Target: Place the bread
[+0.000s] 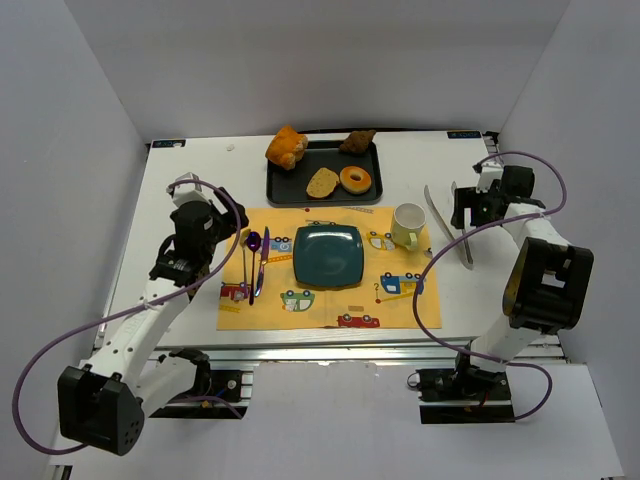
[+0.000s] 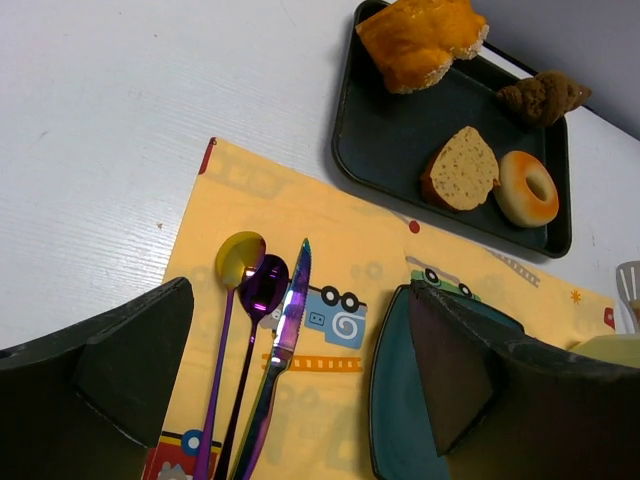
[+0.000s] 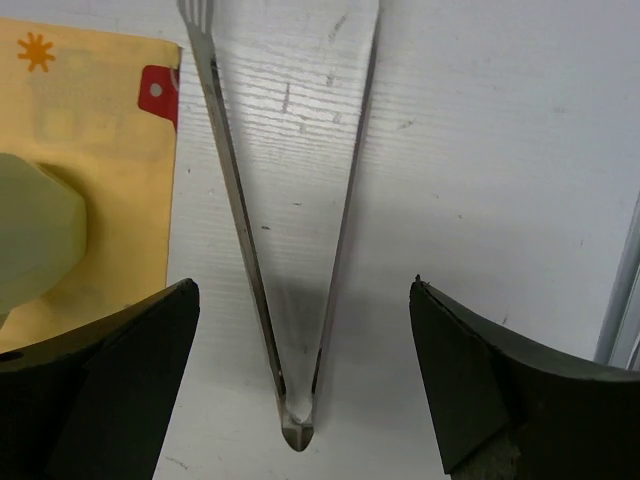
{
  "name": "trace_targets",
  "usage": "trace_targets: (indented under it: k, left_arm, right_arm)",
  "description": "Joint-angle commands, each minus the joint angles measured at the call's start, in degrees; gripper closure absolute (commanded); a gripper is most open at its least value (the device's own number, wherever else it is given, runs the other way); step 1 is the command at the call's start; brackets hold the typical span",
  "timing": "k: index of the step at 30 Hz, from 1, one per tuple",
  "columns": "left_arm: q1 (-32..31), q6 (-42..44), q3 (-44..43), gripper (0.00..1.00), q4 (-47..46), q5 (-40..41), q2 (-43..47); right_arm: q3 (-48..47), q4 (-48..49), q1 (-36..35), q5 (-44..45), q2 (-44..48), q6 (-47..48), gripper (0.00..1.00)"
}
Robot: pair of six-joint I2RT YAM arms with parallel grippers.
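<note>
Right hand (image 3: 302, 290) is wide open and empty, straddling the tongs (image 3: 297, 415) near their hinge end, fingers not touching them as far as I can tell. Left hand (image 2: 300, 295) is also wide open, holding nothing, hanging over the cutlery (image 1: 255, 262) at 9 o'clock of the plate (image 1: 327, 254). The bread (image 1: 355, 180) is on the tray (image 1: 290, 190) at the table's 12 o'clock edge, in the tray's near right corner, about 12-1 o'clock of the plate. My read: the step is picking up the tongs, then ferrying the bread, probably to the plate. To do it well, I'd come straight down, centre both tong arms between the fingers, and close a little above the hinge so the tips can be squeezed. Too close to the hinge and they'll pivot or slip, since they're thin polished metal lying flat on the table. The mug (image 1: 408, 225) is just at 9 o'clock of the tongs on the mat (image 1: 390, 300) edge, so I'd lift clear before swinging toward 11 o'clock. On the tray the slice (image 1: 322, 181) sits hard against the bread at its 9 o'clock, so I'd approach the bread from 3 o'clock or 6 o'clock. The roll (image 1: 286, 146) and brown pastry (image 1: 357, 141) are at the far side, apart from it and not in the way.
</note>
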State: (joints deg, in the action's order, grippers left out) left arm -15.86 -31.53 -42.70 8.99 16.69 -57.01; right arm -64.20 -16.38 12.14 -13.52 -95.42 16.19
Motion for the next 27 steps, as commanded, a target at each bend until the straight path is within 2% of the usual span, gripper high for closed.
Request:
trace_targets:
  k: [1, 3, 4, 5, 6, 9, 11, 12, 14, 20, 27]
  left_arm:
    - [0.39, -0.11, -1.86, 0.04, -0.64, -0.34, -0.2]
    - [0.39, -0.29, -1.78, 0.04, -0.82, -0.43, -0.46]
    - [0.39, -0.37, -1.78, 0.04, -1.08, -0.69, -0.64]
    - [0.39, -0.46, -1.86, 0.04, -1.17, -1.13, -0.9]
    - [0.39, -0.55, -1.86, 0.05, -1.26, -1.31, -1.08]
    - [0.39, -0.64, -1.78, 0.06, -1.08, -1.57, -1.26]
    - [0.39, -0.81, -1.43, 0.06, -1.61, -1.66, -1.17]
    - [0.39, -0.9, -1.42, 0.06, -1.79, -1.66, -1.17]
    - [0.39, -0.99, -1.16, 0.06, -2.05, -1.75, -1.26]
    - [0.39, -1.25, -0.9, 0.06, -3.11, -2.27, -2.75]
    - [0.39, -1.17, -1.34, 0.06, -2.93, -2.1, -3.37]
  right_arm:
    - [0.48, 3.37, 0.08, -5.97, 2.16, 5.31, 0.11]
    - [2.58, 0.58, 0.08, -13.94, 4.35, 16.18, 0.11]
    - [3.64, -1.61, -0.01, -15.82, 4.97, 27.21, 0.13]
    - [5.13, -0.77, -0.19, -15.58, 5.5, 27.49, 0.17]
    - [5.84, 1.07, -0.28, -14.96, 5.24, 27.41, 0.32]
    - [4.27, -1.19, -0.28, -13.48, 3.05, 26.28, 0.61]
    - [3.47, -1.81, -0.19, -13.29, 2.26, 24.08, 0.56]
    - [3.65, -0.85, -0.28, -11.9, 2.34, 23.02, 0.36]
    - [4.18, 0.03, -0.45, -10.57, 2.69, 21.17, 0.13]
    - [2.95, 2.76, -3.79, 3.21, -0.46, 13.7, 0.11]
    - [-1.09, 2.76, -5.64, 8.59, -7.76, 9.66, 0.13]
